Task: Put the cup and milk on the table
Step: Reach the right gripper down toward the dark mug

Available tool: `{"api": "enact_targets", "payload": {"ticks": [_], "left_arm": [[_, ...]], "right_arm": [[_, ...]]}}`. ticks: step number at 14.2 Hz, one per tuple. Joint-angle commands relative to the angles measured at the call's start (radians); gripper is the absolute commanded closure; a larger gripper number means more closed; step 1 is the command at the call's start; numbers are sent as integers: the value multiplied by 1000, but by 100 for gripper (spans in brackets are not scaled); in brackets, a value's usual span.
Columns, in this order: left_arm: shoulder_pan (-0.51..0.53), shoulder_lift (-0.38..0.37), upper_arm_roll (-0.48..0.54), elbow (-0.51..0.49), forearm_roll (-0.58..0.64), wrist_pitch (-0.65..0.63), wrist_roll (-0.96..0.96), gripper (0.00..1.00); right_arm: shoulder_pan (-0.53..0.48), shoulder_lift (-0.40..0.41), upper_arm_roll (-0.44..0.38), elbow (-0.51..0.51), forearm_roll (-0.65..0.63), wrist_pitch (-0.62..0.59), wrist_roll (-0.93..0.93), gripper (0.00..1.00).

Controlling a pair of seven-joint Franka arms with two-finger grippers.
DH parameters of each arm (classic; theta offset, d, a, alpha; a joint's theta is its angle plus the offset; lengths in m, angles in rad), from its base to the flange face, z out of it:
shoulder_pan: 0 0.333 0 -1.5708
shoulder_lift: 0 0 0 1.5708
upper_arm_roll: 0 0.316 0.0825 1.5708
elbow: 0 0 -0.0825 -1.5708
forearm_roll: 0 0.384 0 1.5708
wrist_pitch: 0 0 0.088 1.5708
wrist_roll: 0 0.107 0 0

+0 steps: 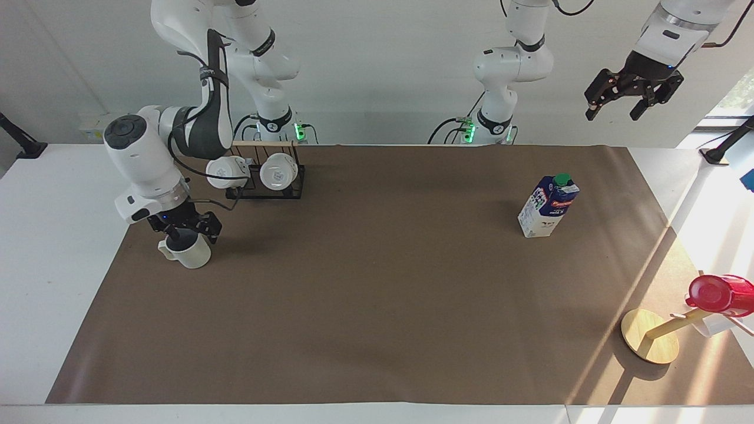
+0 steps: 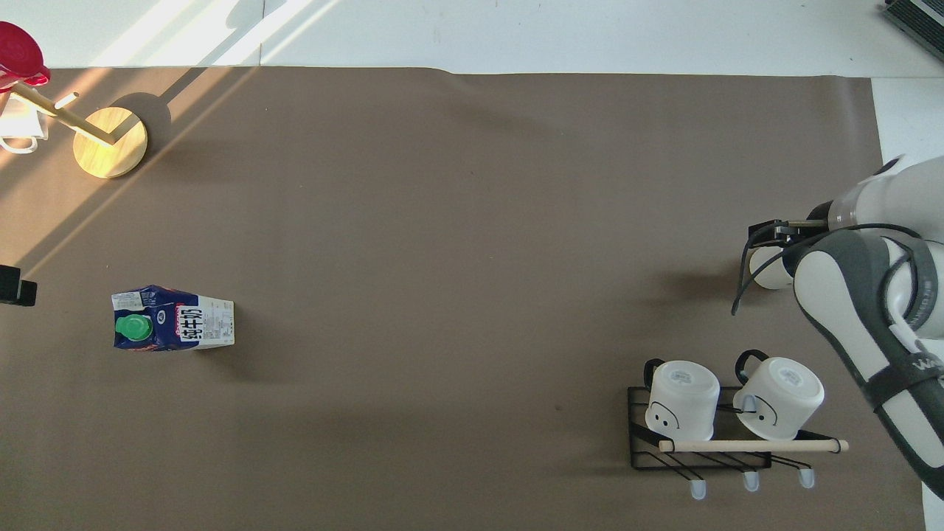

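The cup [image 1: 189,252] stands upright on the brown sheet of the table [image 1: 377,294] at the right arm's end. My right gripper [image 1: 188,231] is down at the cup's rim, fingers open and spread about the cup's mouth. In the overhead view the arm covers most of the cup [image 2: 767,270]. The milk [image 1: 548,206] stands upright on the sheet toward the left arm's end; its green cap shows in the overhead view [image 2: 173,318]. My left gripper [image 1: 615,109] hangs open and empty, high over the left arm's end of the table, and waits.
A black wire rack [image 1: 265,189] with two white mugs hung on it stands nearer to the robots than the cup; it also shows in the overhead view [image 2: 700,461]. A wooden stand [image 1: 650,335] carrying a glossy red cup [image 1: 718,293] stands at the left arm's end, farther from the robots than the milk.
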State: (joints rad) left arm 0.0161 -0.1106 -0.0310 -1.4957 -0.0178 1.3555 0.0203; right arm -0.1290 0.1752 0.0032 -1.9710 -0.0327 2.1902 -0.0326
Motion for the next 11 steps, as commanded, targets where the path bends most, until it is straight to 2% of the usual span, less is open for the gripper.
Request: {"api": "enact_targets", "payload": {"ticks": [1,5,6,7,8,9,10,11], "left_arm": [[-10,5,5,20,19,-24,-8,0],[-10,5,5,20,19,-24,-8,0],[-10,5,5,20,19,-24,-8,0],[-10,5,5,20,19,-27,-8,0],[-10,5,5,20,19,-27,-8,0],[-10,3,5,20,19,-27,-8,0],[-10,3,5,20,19,-29,-8,0],[-10,3,5,20,19,-32,-8,0]], "right_arm": [[-18,-10,8,-51,11,37,-30,0],[-35,-7,8,-97,11,92,-30,2],[-35,-5,8,-97,11,94,-30,11],[-35,-5,8,-98,11,92,-30,33],[-35,-5,9,-100,11,92,-24,66],[-35,-5,9,-100,11,92,-24,93],[-37,-2,9,-97,11,94,-23,100],[-37,0,9,-92,11,94,-20,100]]}}
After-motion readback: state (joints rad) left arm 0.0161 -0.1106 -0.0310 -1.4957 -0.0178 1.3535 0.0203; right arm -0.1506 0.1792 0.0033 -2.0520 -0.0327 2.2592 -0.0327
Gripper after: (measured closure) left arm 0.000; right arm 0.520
